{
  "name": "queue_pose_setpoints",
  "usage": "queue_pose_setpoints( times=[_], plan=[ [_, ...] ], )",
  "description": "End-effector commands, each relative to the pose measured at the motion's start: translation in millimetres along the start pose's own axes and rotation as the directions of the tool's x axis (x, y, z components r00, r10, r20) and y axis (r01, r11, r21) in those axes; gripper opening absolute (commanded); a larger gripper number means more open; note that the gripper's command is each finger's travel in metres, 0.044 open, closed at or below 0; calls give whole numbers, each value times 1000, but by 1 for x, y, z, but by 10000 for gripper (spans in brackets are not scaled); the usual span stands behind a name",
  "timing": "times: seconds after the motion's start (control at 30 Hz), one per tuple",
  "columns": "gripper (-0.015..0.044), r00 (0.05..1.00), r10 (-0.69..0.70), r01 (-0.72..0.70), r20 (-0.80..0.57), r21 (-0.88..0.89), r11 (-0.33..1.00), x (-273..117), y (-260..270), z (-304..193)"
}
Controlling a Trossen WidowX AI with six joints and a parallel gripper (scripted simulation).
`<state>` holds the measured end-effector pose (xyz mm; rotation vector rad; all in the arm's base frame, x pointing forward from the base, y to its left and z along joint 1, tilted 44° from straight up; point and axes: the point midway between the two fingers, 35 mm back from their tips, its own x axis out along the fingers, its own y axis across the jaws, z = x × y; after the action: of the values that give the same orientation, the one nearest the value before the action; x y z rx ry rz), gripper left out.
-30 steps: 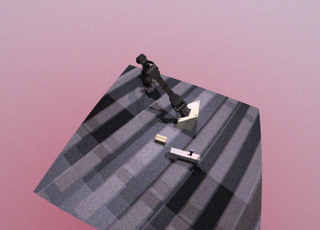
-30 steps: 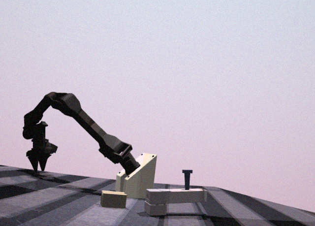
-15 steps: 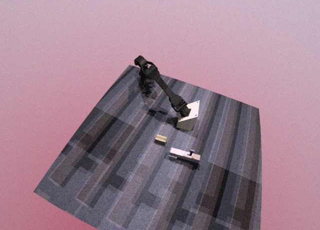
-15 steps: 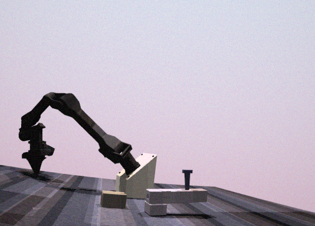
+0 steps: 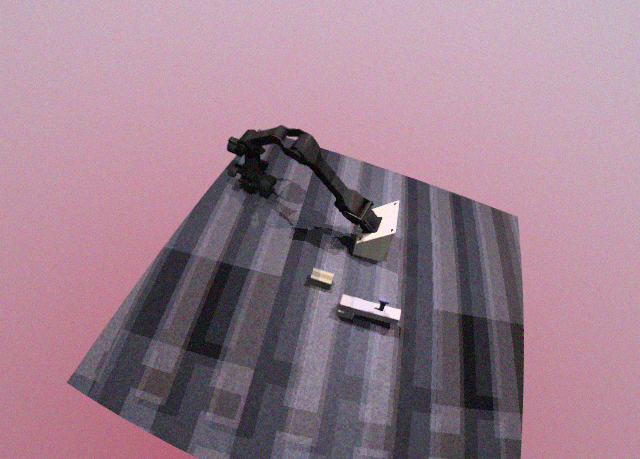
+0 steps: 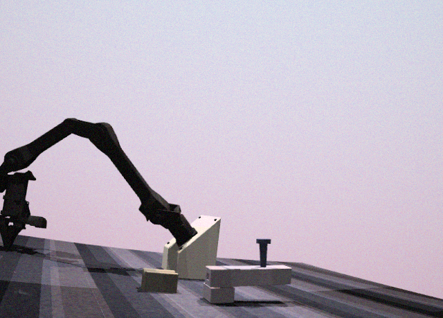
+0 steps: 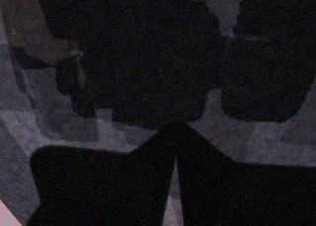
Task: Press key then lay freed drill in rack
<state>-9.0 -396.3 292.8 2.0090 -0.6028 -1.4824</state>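
A dark blue drill (image 5: 383, 303) (image 6: 263, 253) with a wide flat head stands upright in the pale bar (image 5: 359, 303) (image 6: 246, 277). The bar juts out sideways from a low foot. A separate key cannot be made out from the bar. The rack (image 5: 322, 276) (image 6: 159, 281), a small cream block with a grooved top, lies beside the bar's foot end. My gripper (image 6: 7, 248) (image 7: 177, 128) points down, low over the table at the far left in the exterior view, well away from drill and rack. Its fingertips meet, with nothing seen between them.
My arm rises from a sloped cream mount (image 5: 371, 249) (image 6: 200, 260), which stands behind the rack and bar in the exterior view, and bends over to the left. The striped table top (image 5: 320, 361) carries everything. Its far edge lies near the gripper in the top view.
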Motion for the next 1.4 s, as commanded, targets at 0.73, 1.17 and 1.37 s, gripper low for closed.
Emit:
queue_pose_setpoints(
  times=[0.73,1.17,1.37],
  plan=[
    [0,918,-339,-64,-204,-923,380,44,-166,-335],
    [0,853,-519,-92,46,-967,-238,21,-348,-386],
    [0,865,-461,-124,197,-806,-579,-4,-439,-383]
  ],
)
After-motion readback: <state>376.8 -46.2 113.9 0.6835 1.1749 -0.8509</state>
